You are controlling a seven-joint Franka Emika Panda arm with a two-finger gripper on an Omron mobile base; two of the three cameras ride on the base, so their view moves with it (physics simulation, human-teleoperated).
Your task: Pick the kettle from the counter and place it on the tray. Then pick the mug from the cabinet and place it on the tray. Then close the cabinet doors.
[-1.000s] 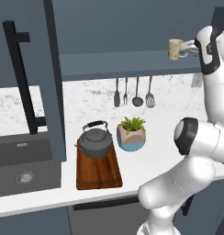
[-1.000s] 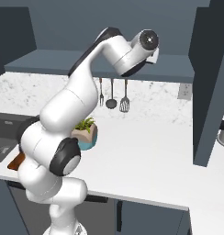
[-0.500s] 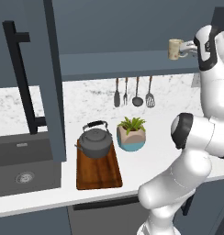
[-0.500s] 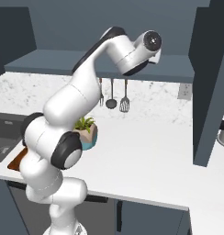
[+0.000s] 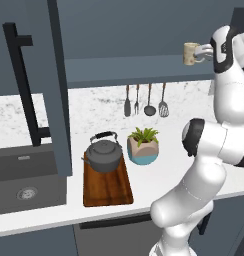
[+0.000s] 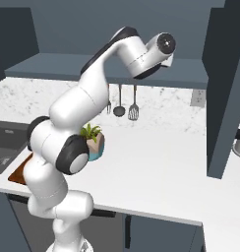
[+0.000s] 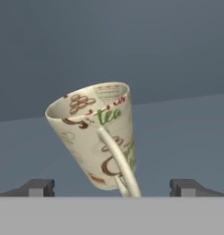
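Left of the mug, a tall slate-blue cabinet door [image 5: 54, 85] with its black bar handle stands swung open, which leaves the shelf [image 5: 139, 69] free for my reach. Below the mug and to its left, the squat dark grey metal kettle [image 5: 103, 155] already sits on the reddish-brown wooden tray [image 5: 107, 182] on the white speckled tabletop [image 5: 159, 175], so that part looks done. The small cream printed ceramic mug [image 7: 98, 135] stands on the shelf, its loop handle turned toward me. My jaws are spread wide, one fingertip [image 7: 36, 187] on each side of the mug and not touching it, lined up, I judge, to close on it.
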